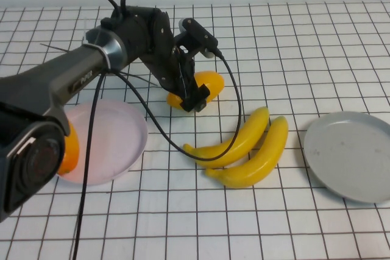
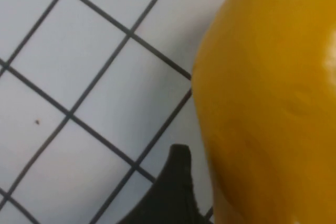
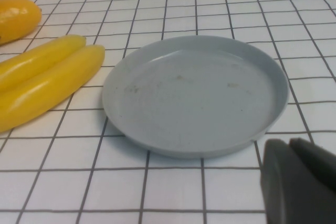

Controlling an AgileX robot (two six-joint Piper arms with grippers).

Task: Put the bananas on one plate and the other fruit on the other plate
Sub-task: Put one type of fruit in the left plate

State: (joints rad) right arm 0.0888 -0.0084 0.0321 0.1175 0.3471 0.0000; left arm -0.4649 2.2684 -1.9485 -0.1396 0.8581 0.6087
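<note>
Straddling mango [image 1: 207,84], left gripper [image 1: 196,97], bananas [image 1: 247,146] beside, right gripper [image 3: 299,182] near grey plate [image 3: 195,95]

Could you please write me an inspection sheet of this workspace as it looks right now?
Surface: white gridded table, flat.
Job's things: two bananas side by side on the table; grey plate bare; pink plate holds one orange fruit at its edge; second orange fruit on the table.
Clutter: nothing seen.
Grippers: left gripper down at the second fruit, grip unclear; right gripper beside the grey plate.
Cables: black cable loops from the left arm over the table.
Surroundings: pale wall behind.
</note>
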